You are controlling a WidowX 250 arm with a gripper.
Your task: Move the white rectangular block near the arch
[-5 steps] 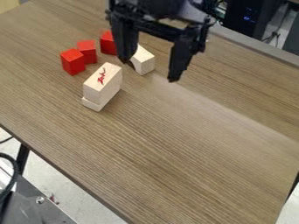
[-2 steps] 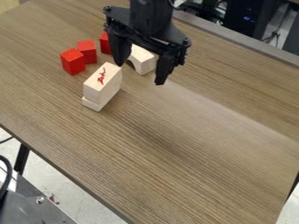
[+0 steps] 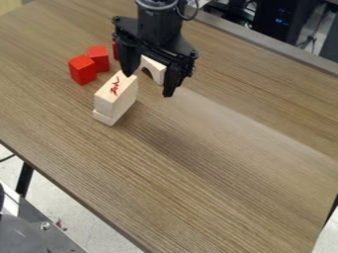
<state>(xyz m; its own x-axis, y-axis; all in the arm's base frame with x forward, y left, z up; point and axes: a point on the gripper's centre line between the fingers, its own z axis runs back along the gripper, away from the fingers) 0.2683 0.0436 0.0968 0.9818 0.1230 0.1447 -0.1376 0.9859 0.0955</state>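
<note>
My gripper [image 3: 147,85] hangs open above the upper left part of the table, with nothing between its fingers. Just to its lower left stands a pale white rectangular block [image 3: 117,96] with red writing on top, resting on a thin pale piece [image 3: 104,118] that sticks out at its base. Behind the fingers sits the white arch [image 3: 153,68], partly hidden by the gripper.
Two red blocks [image 3: 82,69] [image 3: 98,58] stand left of the gripper, and a third red block [image 3: 115,51] is mostly hidden behind it. The wooden table's near edge [image 3: 72,203] runs diagonally at lower left. Dark equipment [image 3: 280,22] stands beyond the far edge.
The gripper has moved left, closer to the white block, and appears smaller and turned a little. Its fingers look nearer to each other but remain apart. The blocks have not moved.
</note>
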